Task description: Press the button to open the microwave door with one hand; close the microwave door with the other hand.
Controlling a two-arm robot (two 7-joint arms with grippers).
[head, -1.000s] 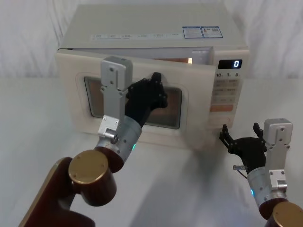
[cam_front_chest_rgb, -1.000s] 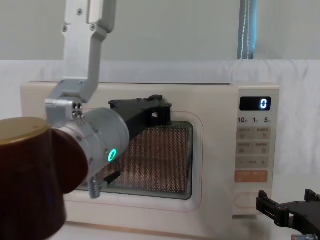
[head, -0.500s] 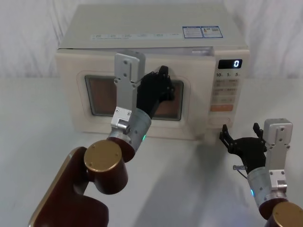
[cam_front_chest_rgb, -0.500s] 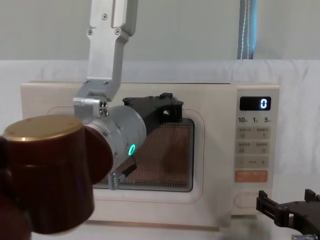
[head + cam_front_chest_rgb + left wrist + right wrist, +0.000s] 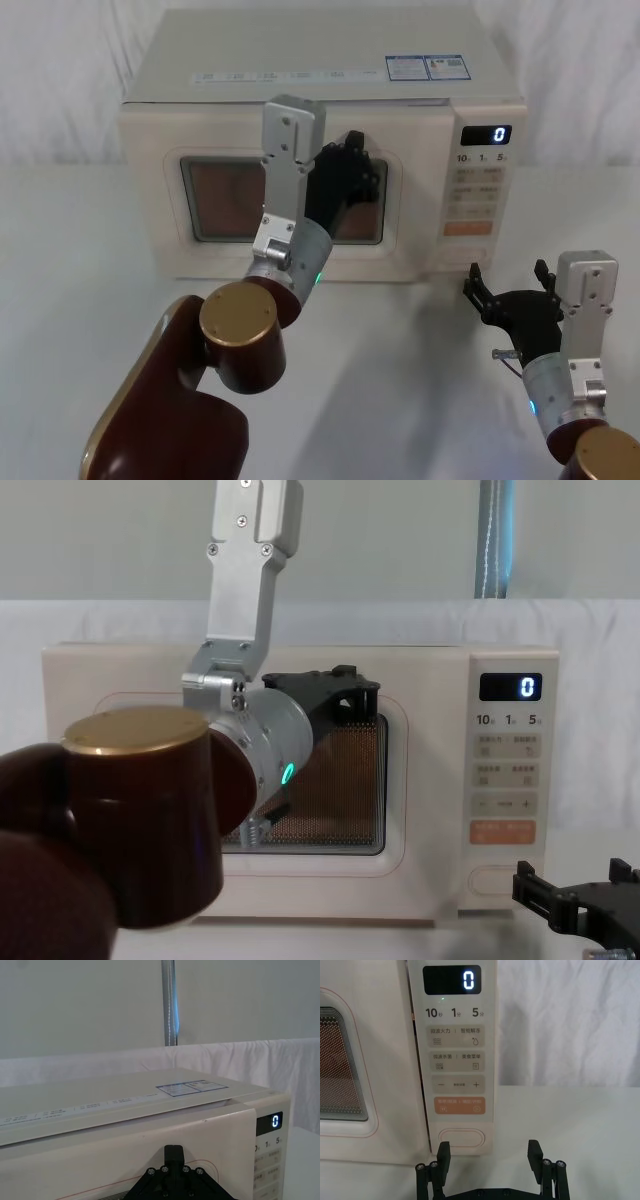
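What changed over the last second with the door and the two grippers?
The left gripper moved forward and to the right against the door, swinging it from ajar to nearly flush with the microwave front; the lit gap at its top edge is gone. The right gripper stayed put, open, in front of and below the button. The display reads 0 as before.

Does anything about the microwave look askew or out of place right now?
Yes: the microwave door still sits slightly ajar under the left gripper, while the right gripper waits open below the button.
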